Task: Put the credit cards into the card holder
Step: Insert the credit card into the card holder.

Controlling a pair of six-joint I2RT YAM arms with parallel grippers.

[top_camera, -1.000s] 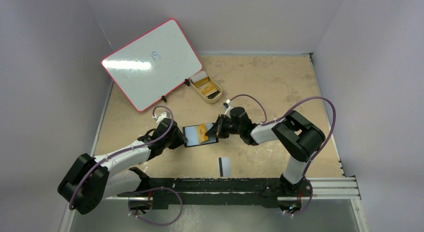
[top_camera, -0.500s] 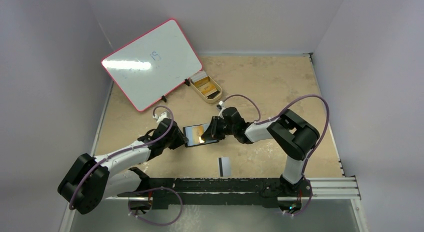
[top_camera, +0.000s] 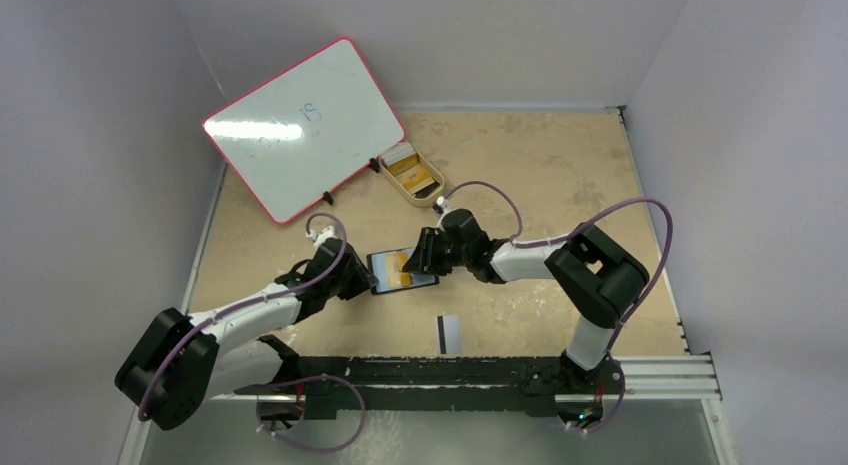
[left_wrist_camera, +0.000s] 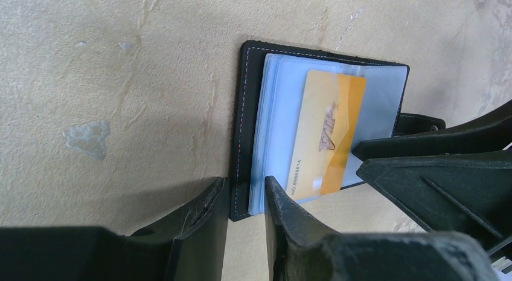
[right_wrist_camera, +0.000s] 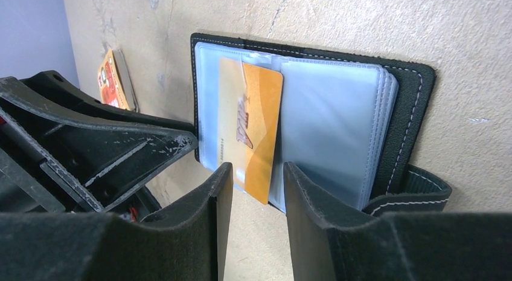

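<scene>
Tan table (top_camera: 550, 175); left claw (left_wrist_camera: 243, 185), apart, straddles card holder (left_wrist_camera: 247, 81); right claw (right_wrist_camera: 258, 172), apart, straddles card (right_wrist_camera: 250, 112).

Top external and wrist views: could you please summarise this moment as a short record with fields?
card holder: open, flat on the table
orange card: partly inside a clear pocket
left gripper: straddles the card holder's edge, grip unclear
right gripper: at the orange card's free end, grip unclear
striped card: loose on the table, toward the arm bases
</scene>
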